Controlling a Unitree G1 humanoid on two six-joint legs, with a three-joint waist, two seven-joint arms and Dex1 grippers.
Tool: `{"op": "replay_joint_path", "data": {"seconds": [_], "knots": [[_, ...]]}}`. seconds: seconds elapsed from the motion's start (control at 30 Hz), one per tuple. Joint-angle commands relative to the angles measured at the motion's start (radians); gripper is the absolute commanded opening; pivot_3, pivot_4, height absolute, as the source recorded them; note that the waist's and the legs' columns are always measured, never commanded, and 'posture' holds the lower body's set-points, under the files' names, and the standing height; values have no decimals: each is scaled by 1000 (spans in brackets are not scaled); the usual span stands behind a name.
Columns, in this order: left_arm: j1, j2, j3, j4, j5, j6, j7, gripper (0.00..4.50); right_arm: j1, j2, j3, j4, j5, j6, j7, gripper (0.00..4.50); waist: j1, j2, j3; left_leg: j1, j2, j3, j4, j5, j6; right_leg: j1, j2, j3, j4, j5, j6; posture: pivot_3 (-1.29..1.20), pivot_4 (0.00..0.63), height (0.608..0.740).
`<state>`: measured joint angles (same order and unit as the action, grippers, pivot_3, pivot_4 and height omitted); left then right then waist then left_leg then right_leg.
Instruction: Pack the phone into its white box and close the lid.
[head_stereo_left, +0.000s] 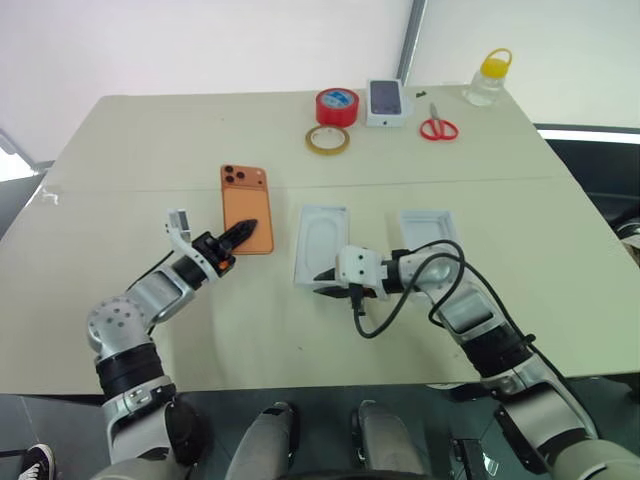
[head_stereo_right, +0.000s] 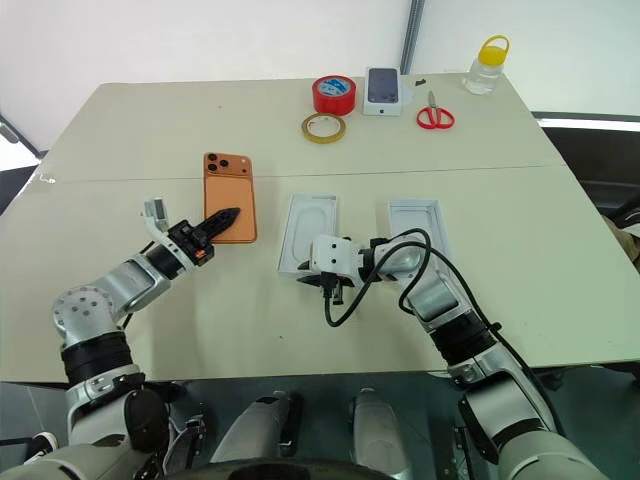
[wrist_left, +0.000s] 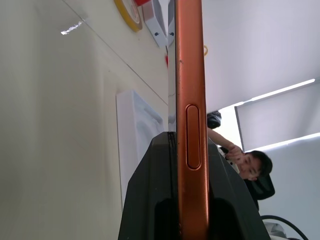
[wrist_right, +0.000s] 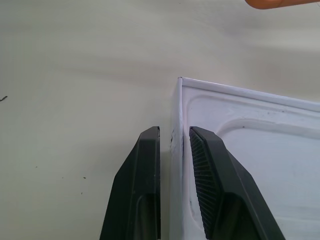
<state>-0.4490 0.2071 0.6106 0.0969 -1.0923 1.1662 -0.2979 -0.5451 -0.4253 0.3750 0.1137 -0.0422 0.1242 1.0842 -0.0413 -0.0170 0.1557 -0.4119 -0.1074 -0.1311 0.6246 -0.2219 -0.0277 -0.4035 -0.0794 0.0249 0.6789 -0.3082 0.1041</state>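
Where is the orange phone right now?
The orange phone is on the robot's left, pinched at its near end by the left gripper, just left of the white box.

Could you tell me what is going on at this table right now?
The robot is packing a phone. Its left gripper is shut on the near end of the orange phone. The right gripper has its fingers on either side of a wall of the white box next to it. The lid lies open side up, farther to the right.
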Motion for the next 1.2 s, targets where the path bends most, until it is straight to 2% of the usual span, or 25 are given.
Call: {"op": "replay_joint_path", "data": {"seconds": [0.03, 0.1, 0.2, 0.23, 0.53, 0.8, 0.83, 0.9, 0.97, 1.07, 1.2], "knots": [[-5, 10, -10, -49, -50, -20, -10, 0, -4, -5, -5, -17, 2, -20, -13, 1002, 0, 0, 0, 0, 0, 0, 0, 0, 0, 0, 0, 0, 0, 0, 0, 0, 150, 740], [-2, 15, -21, -53, -49, -24, -9, 0, -6, -5, -3, -8, -7, -26, -21, 1002, 0, 0, 0, 0, 0, 0, 0, 0, 0, 0, 0, 0, 0, 0, 0, 0, 150, 740], [-4, 17, -20, -50, -59, -29, -3, 0, -4, -4, -1, -3, -7, -27, -23, 204, 0, 0, 0, 0, 0, 0, 0, 0, 0, 0, 0, 0, 0, 0, 0, 0, 150, 740], [-5, 19, -20, -47, -61, -30, -2, 0, -5, -5, 1, -4, -8, -29, -19, 97, 0, 0, 0, 0, 0, 0, 0, 0, 0, 0, 0, 0, 0, 0, 0, 0, 150, 740], [-21, 6, -49, -50, -80, -37, 44, 0, 34, 19, 34, -119, 4, 41, -16, 97, -1, 0, 0, 0, 0, 0, 0, 0, 0, 0, 0, 0, 0, 0, 0, 0, 150, 740], [-8, -26, -89, -84, -85, -53, 72, 0, 38, 86, 76, -120, -59, 112, -131, 97, 1, 0, 0, 0, 0, 0, 0, 1, -1, 0, 0, 0, 0, 0, 0, 0, 150, 740], [-7, -27, -92, -83, -88, -54, 73, 0, 38, 89, 77, -124, -52, 127, -127, 695, 1, 0, 0, 0, 0, 0, 0, 1, -1, 0, 0, 0, 0, 0, 0, 0, 150, 740], [-6, -28, -97, -84, -96, -54, 78, 0, 32, 92, 73, -123, -59, 128, -144, 1455, 0, 0, 0, 0, 0, 0, 0, 1, -1, 0, 0, 0, 0, 0, 0, 0, 150, 740], [-3, -29, -102, -91, -100, -54, 81, 0, 27, 89, 70, -127, -61, 130, -152, 2553, 1, 0, 0, 0, 0, 0, 0, 1, -1, 0, 0, 0, 0, 0, 0, 0, 150, 740], [10, -30, -111, -104, -107, -46, 92, 0, 33, 66, 35, -192, 15, 196, -98, 4094, 1, 0, 0, 0, 0, 0, 0, 1, -1, 0, 0, 0, 0, 0, 0, 0, 150, 740], [54, -44, -133, -142, -150, -17, 119, 0, 70, -2, -84, -282, 191, 285, -11, 4094, 2, 0, 0, 0, 0, 0, 0, -1, 1, 0, 0, 0, -1, 0, 0, 0, 150, 740]]}}
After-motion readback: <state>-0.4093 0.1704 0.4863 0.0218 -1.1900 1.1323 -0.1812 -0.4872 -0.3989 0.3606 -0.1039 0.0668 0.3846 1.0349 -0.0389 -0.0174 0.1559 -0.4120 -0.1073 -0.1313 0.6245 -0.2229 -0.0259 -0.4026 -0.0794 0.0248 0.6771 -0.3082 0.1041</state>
